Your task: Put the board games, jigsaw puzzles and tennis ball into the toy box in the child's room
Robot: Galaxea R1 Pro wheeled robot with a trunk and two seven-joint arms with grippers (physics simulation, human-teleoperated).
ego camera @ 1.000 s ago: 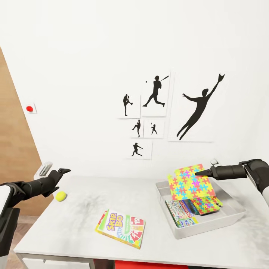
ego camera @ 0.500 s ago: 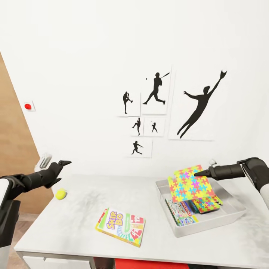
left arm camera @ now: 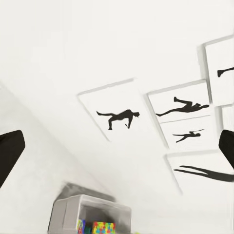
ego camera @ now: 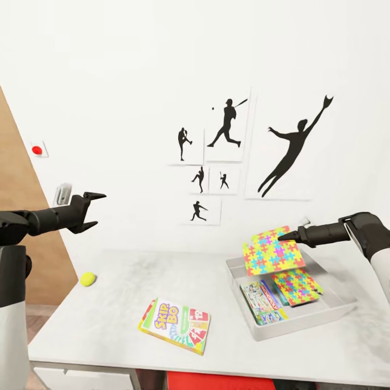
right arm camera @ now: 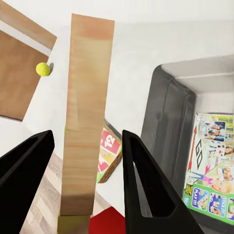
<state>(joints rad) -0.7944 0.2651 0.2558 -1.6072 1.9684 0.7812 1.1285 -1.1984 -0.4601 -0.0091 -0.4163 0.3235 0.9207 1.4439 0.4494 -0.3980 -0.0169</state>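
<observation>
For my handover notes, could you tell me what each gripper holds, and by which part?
The right gripper pinches a jigsaw puzzle by its far edge, above the toy box. The left gripper is open, holding nothing.

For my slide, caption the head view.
Right gripper holds a jigsaw puzzle above the toy box.

Head camera sits high, facing forward and down at the table [ego camera: 108,325] and the wall of silhouette pictures [ego camera: 227,157], arms entering from both frame edges. Left wrist camera rides well above the table, facing the same pictures [left arm camera: 146,117] from closer, rolled sideways; the toy box [left arm camera: 68,214] at lower frame. Right wrist camera looks steeply down, close over the toy box [right arm camera: 168,112]; tennis ball [right arm camera: 43,69] upper left, shared with the head view [ego camera: 88,279].
</observation>
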